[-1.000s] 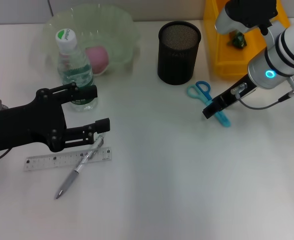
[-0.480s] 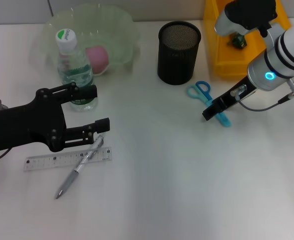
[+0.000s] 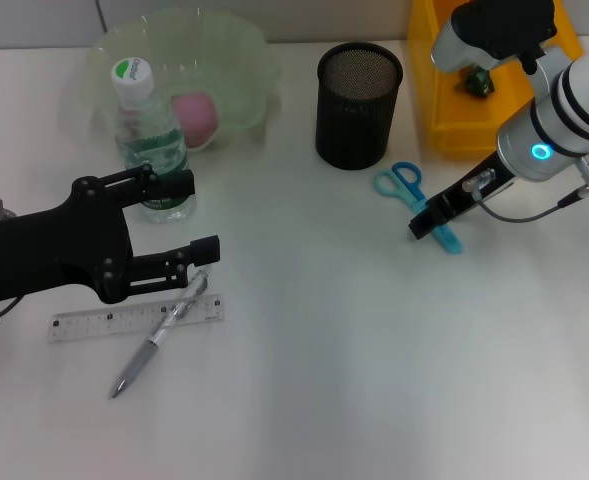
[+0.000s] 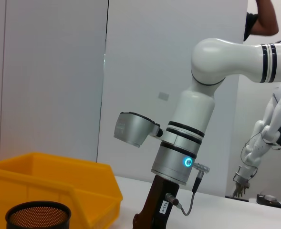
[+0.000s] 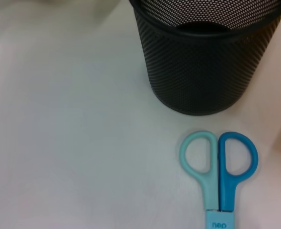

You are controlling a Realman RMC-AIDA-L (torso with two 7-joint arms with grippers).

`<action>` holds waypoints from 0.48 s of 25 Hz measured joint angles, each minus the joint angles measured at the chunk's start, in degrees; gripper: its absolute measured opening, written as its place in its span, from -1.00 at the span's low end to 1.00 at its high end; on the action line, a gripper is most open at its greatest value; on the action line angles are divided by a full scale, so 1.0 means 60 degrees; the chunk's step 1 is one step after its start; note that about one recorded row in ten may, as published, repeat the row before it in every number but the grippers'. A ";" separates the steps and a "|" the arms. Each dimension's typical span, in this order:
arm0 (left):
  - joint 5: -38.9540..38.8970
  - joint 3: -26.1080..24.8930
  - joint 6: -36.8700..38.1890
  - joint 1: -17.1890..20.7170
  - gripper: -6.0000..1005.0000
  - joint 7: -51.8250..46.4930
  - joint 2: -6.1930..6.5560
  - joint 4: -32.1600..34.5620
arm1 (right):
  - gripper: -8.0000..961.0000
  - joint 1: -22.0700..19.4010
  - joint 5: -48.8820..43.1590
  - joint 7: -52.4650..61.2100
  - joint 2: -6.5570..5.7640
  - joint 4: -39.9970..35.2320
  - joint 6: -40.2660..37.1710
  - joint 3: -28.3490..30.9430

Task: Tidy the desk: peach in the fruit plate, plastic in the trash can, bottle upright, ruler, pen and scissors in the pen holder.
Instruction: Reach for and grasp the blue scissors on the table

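Observation:
My left gripper [image 3: 200,216] stands open at the left, its far finger hiding part of the upright bottle [image 3: 147,135]. Just below it, the pen [image 3: 160,335] lies across the clear ruler [image 3: 134,320]. The pink peach [image 3: 195,114] rests in the pale green fruit plate [image 3: 236,50]. Blue scissors [image 3: 411,193] [image 5: 220,167] lie beside the black mesh pen holder [image 3: 359,92] [image 5: 204,52]. Over the scissors' blades, low to the table, hangs my right gripper [image 3: 421,222]. A dark green crumpled piece of plastic [image 3: 477,80] sits in the yellow trash can [image 3: 432,110].
The left wrist view shows the right arm [image 4: 188,143] standing behind the yellow bin [image 4: 49,186] and the pen holder [image 4: 35,214]. White table stretches across the middle and the front.
My right gripper has stayed in place over the scissors. The left arm and all the objects have stayed put.

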 joint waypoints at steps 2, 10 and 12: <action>0.0000 0.0001 -0.0005 -0.0001 0.57 0.0000 0.0000 0.0000 | 0.19 0.0000 -0.0001 0.0001 0.0000 0.0000 -0.0001 0.0000; -0.0013 0.0001 -0.0024 -0.0001 0.57 0.0000 0.0000 0.0000 | 0.06 0.0000 -0.0002 0.0008 0.0000 -0.0003 0.0012 0.0001; -0.0016 0.0001 -0.0026 -0.0001 0.57 0.0000 0.0000 0.0000 | 0.06 0.0001 -0.0003 0.0008 0.0000 0.0000 0.0018 0.0001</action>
